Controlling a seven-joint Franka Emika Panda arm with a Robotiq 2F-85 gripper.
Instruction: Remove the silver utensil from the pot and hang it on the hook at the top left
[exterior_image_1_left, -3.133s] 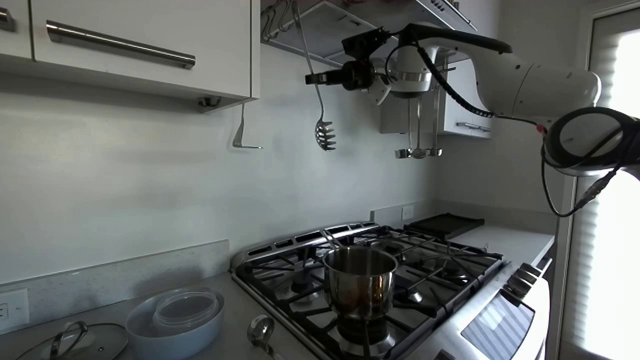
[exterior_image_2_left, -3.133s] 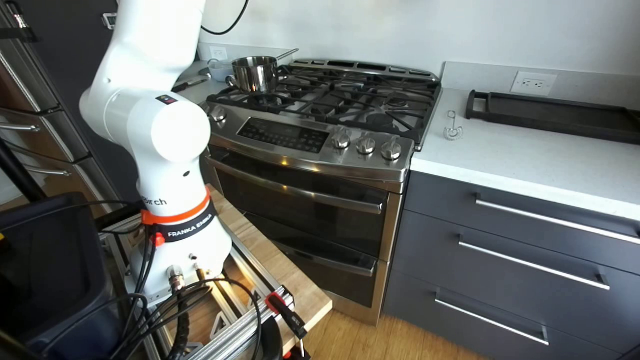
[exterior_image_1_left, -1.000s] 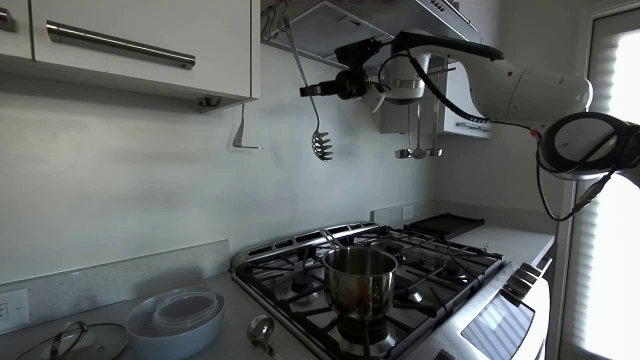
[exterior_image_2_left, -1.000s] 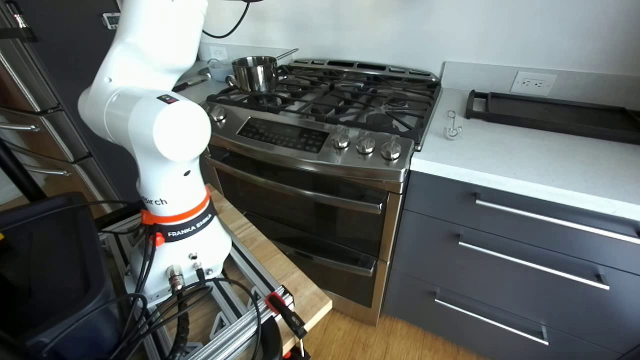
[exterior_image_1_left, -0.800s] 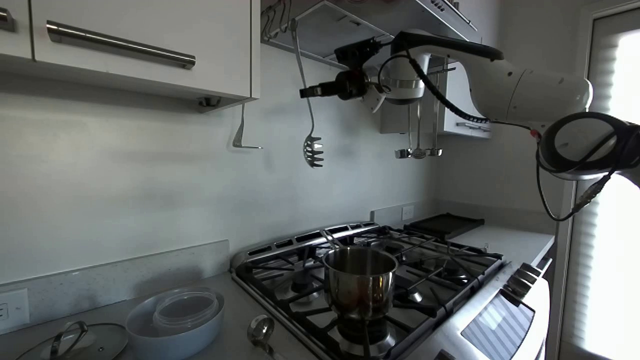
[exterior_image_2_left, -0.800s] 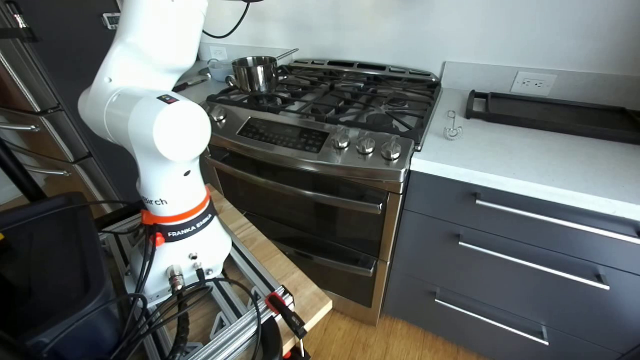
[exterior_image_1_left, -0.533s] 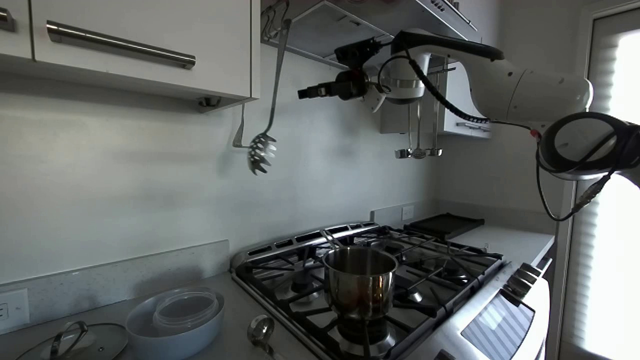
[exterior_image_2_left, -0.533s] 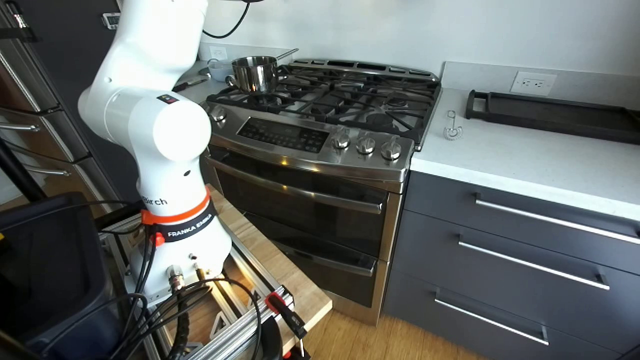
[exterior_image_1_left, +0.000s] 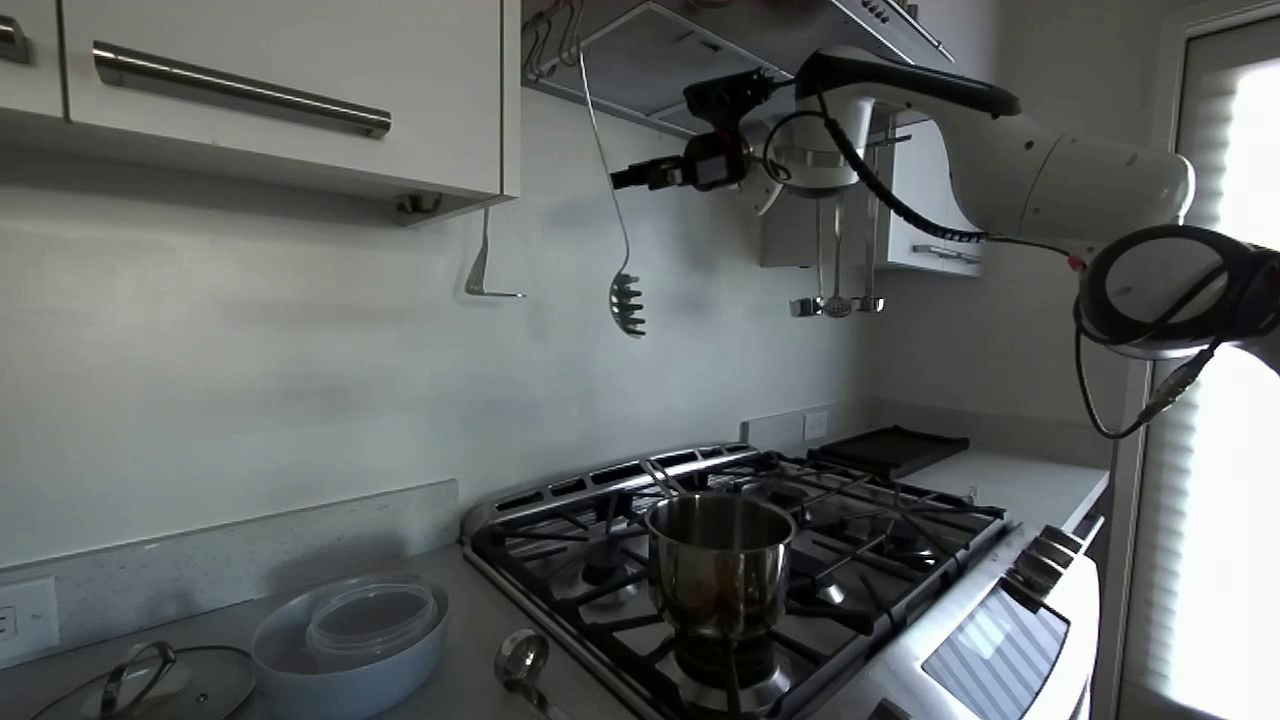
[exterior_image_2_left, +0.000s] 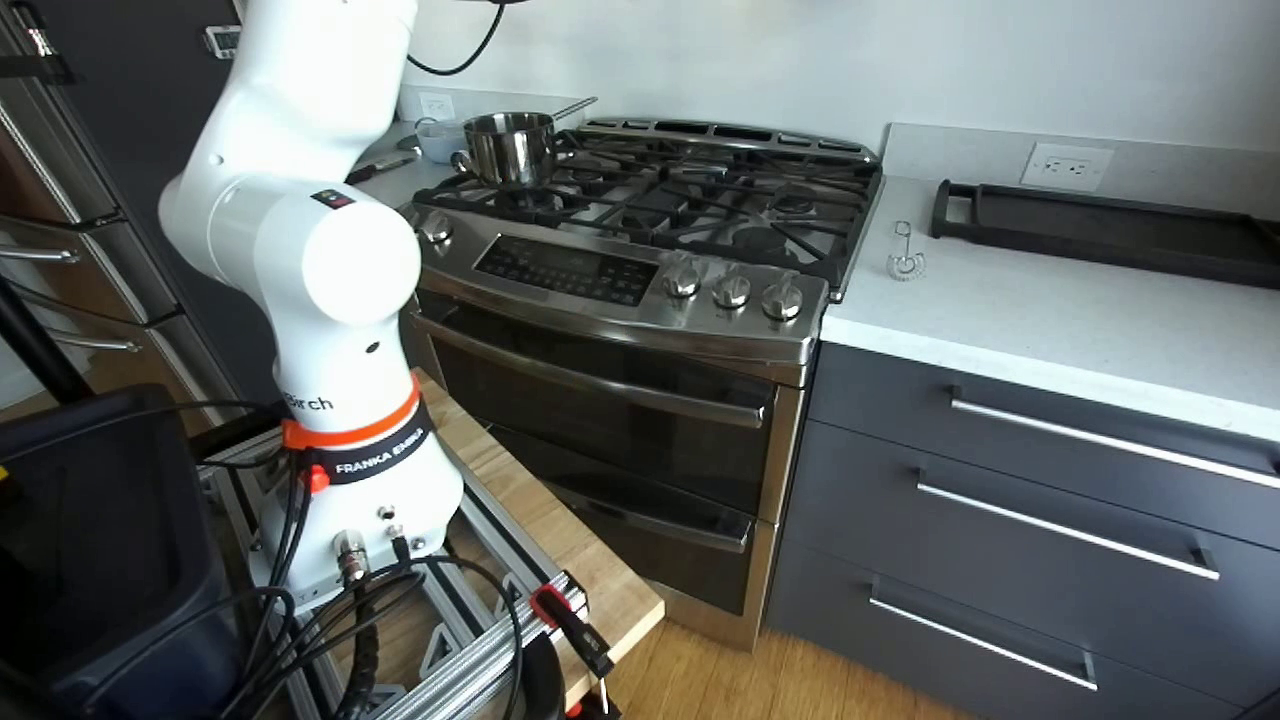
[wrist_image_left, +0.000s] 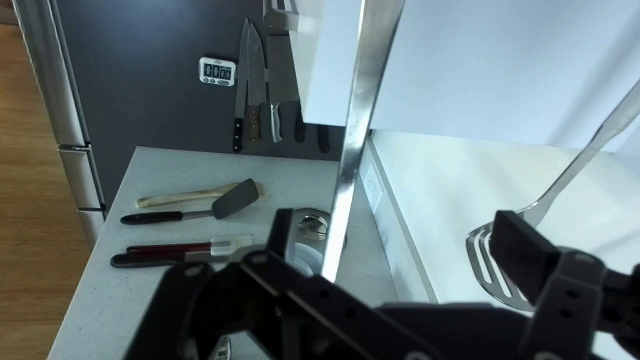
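Step in hand, judged: hanging, at its release end. The silver utensil (wrist_image_left: 356, 131), taken here to be the toothed pasta server, hangs at a slant below the wire hooks (exterior_image_1_left: 548, 45) under the range hood (exterior_image_1_left: 690, 60); its top end is up among them, but which hook bears it, and how well it is seated, is too small to tell. Fingers (wrist_image_left: 522, 255): spread wide, clamping nothing. In the wrist view the handle shows between them, nearer one than the other; depth uncertain, so a light touch cannot be excluded. The pot (exterior_image_1_left: 720, 570) stands on the stove (exterior_image_2_left: 620, 450), well below, no utensil rising above its rim. Next move calls for a slow, straight retreat with the fingers spread; sideways drift could catch the handle and unhook it. Materials: handle a flat polished metal strip, bright along one edge, thin seen side-on; neck curved; head scooped, with a row of blunt teeth. Fingers matt black, blocky. Pot glossy stainless, straight-walled, warm reflections on its side. Slotted turner (wrist_image_left: 537, 211) beyond: metal, flat handle, rounded blade with long slots. Tabletop (wrist_image_left: 105, 305) pale, finely speckled, stone-like.
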